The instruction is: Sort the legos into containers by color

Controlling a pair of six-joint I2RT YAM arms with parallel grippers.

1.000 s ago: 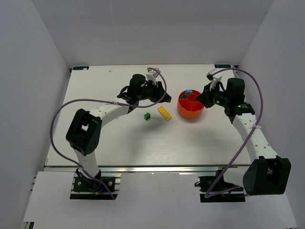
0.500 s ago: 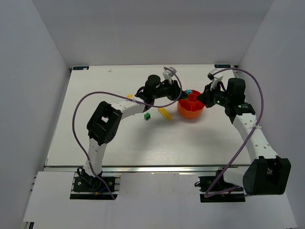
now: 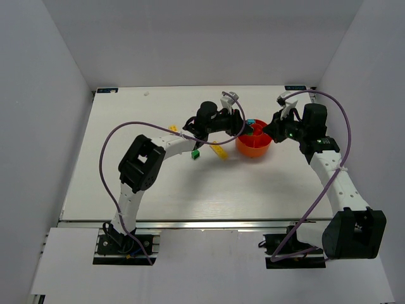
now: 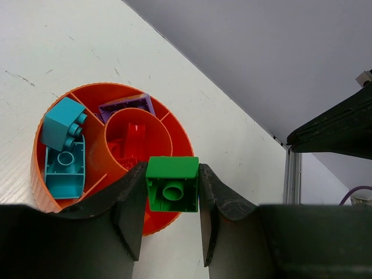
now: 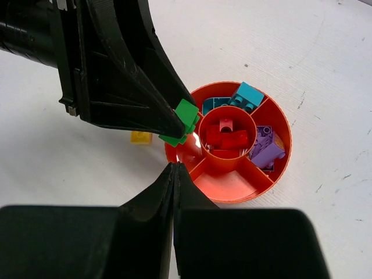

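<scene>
Left wrist view: the left gripper pinches a green brick between its fingers, over the near rim of the orange bowl. The bowl's centre holds red bricks, with teal bricks and a purple brick in outer compartments. One second earlier this gripper stood just left of the bowl. The right gripper, pressed together, remains beside the bowl. A yellow brick and a second green brick lie on the white bench, enclosed by plain pale walls.
</scene>
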